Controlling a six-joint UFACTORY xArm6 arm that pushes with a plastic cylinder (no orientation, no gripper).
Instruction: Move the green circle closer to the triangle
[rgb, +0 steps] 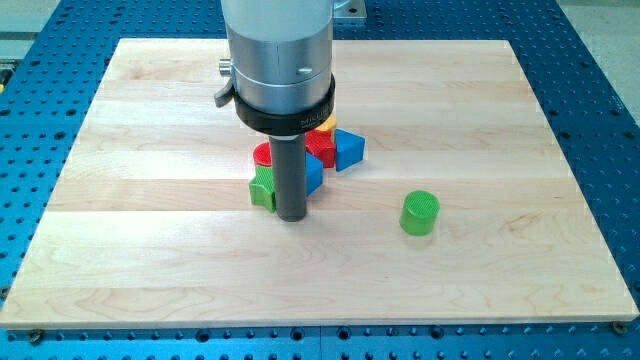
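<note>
The green circle (420, 213), a short cylinder, stands alone on the wooden board, right of centre. The blue triangle (349, 148) lies at the right end of a cluster of blocks near the board's middle. My tip (291, 216) touches the board at the cluster's lower edge, right beside a green block (263, 189), and well to the left of the green circle. The rod hides part of the cluster.
The cluster also holds a red block (263, 154), another red block (320, 147), a blue block (313, 175) and a yellow block (326, 125) partly hidden by the arm's grey body (280, 60). The board (150, 260) sits on a blue perforated table.
</note>
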